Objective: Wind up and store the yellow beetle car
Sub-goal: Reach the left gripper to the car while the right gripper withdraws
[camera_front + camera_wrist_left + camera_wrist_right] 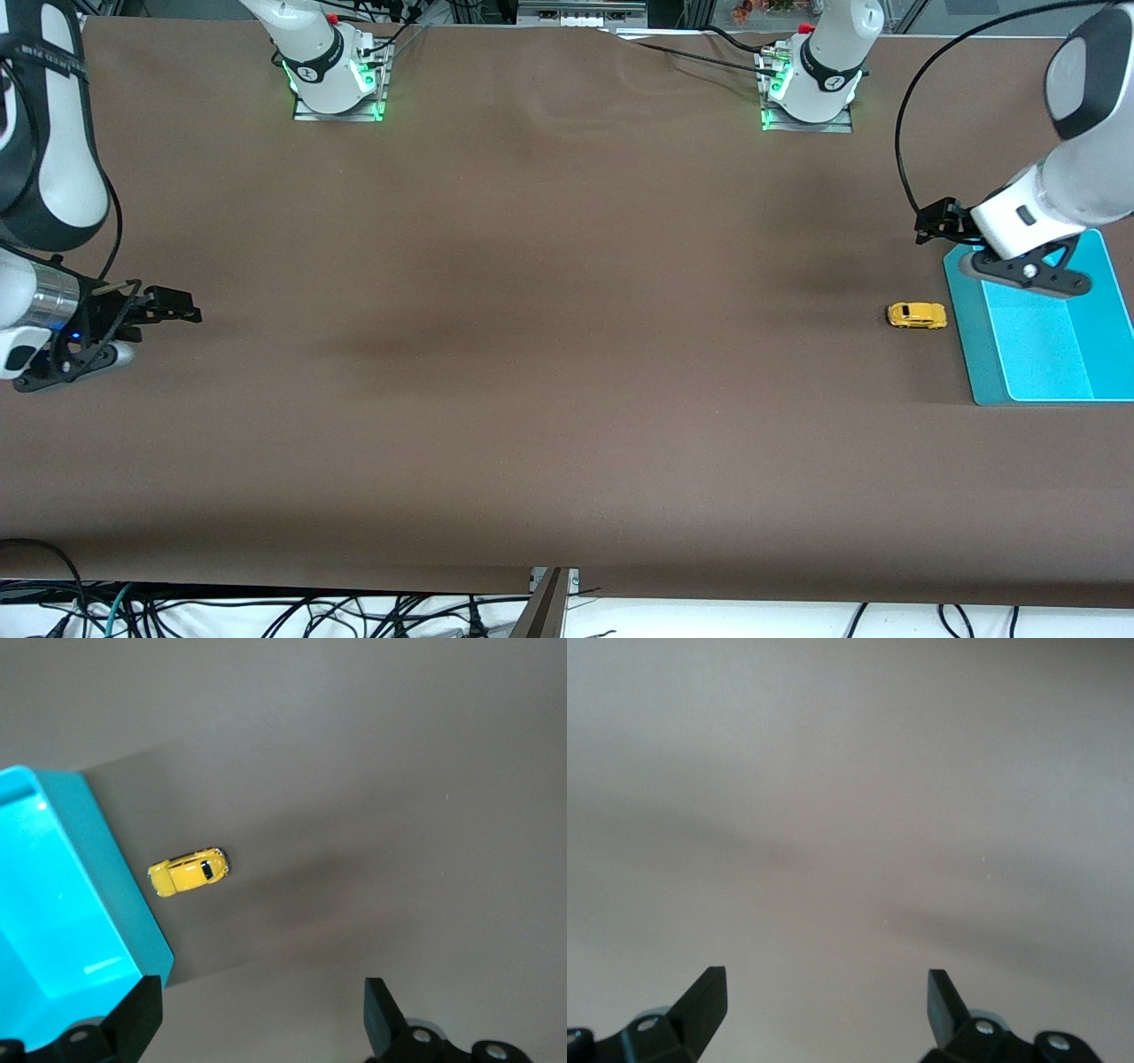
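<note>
Brown bench, broad and flat, carrying everything.

Left arm, reaching in at its own end of the bench.

Right arm, moving at its own end of the bench, well apart from the rest.

Turquoise bin, shallow and open-topped, on the bench at the left arm's end. Seen also in the left wrist view, with one wall running just beside the car.

Left jaws, up in the air over the bin's edge that lies farther from the front camera. Spread wide and released, holding nothing, as the left wrist view shows: two dark tips well apart with bare bench between them.

Right jaws, high over bare bench. Likewise released and wide apart in the right wrist view, gripping nothing, only plain brown surface ahead of them.

Yellow beetle car, tiny and bright, on its wheels on the bench. Just beside the bin's outer wall on the side toward the right arm's end, apart from the wall, not in the bin. Near the left jaws but not beneath them, a little nearer to the front camera than the spot they hang over. In the left wrist view, ahead of the open jaws, clear of both tips, dark window showing on its rounded roof. Well apart from the right jaws.
</note>
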### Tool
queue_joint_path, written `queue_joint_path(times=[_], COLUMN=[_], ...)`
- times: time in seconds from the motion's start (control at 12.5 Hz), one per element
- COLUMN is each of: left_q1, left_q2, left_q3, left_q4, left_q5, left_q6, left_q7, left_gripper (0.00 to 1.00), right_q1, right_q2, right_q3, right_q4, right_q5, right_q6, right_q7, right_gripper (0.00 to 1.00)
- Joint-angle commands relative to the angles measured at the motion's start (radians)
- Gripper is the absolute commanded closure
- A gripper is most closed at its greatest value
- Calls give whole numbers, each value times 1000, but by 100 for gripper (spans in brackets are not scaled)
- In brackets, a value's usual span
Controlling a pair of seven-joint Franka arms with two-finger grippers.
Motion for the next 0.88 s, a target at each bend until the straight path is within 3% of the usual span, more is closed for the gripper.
queue_joint_path(times=[0.0,0.16,0.32,0.56,0.8], left_q1=[20,98,135,154,178], left_q2=[40,80,80,119,238], left_q3=[5,4,6,6,6], left_q4=[1,-58,-245,-442,-445], left_q5=[24,24,51,151,173], left_q6=[-12,22,255,607,840], left_q7=[256,406,590,755,987], left_gripper=[0,0,0,0,0], right_q1=[3,6,9,12,18], right_q2=[-54,-73,-94,-146,-212], right_q3=[-1,1,1,-7,-10], right_q4=[30,59,68,68,54], right_q5=[4,2,-8,-45,-56], right_q6=[-71,-125,-176,-185,-186], right_q7=[67,68,69,78,70], right_gripper=[0,0,0,0,0])
